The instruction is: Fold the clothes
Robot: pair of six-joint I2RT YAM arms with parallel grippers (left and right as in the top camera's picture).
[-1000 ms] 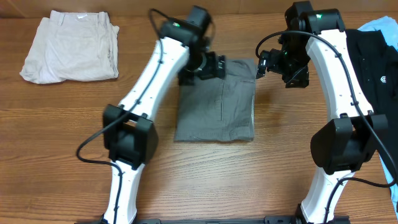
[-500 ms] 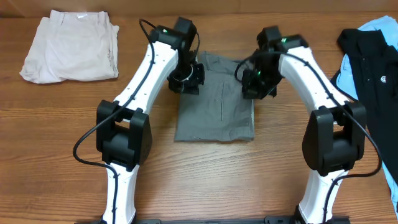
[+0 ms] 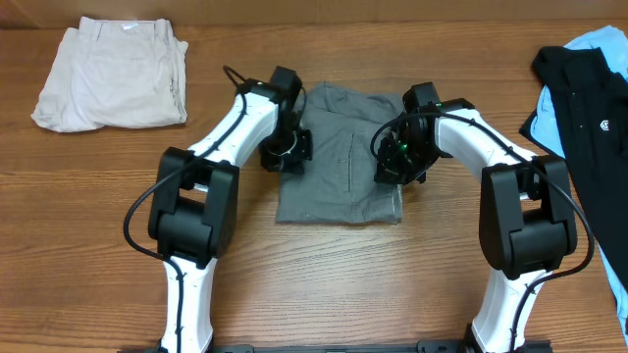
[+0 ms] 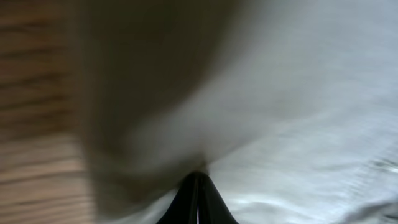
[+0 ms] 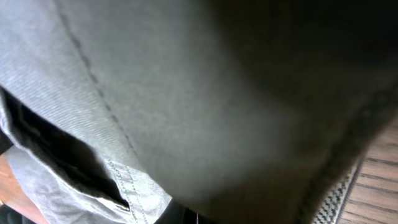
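Note:
A grey garment [image 3: 343,172] lies folded in the middle of the wooden table [image 3: 324,284]. My left gripper [image 3: 287,155] is shut on its left edge. My right gripper [image 3: 394,167] is shut on its right edge. Up close in the left wrist view, the black fingertips [image 4: 198,180] meet in a point with pale grey cloth [image 4: 298,93] bunched over them. Grey cloth [image 5: 186,93] with a stitched seam fills the right wrist view, and only a sliver of the right gripper [image 5: 196,218] shows at the bottom edge.
A folded beige garment [image 3: 113,74] lies at the back left. A black garment [image 3: 589,93] lies over a light blue one [image 3: 599,44] at the right edge. Bare wood [image 4: 31,93] shows left of the grey cloth.
Both arms have come forward and down from the garment's far corners to its side edges. Both grippers went from open to shut on the cloth.

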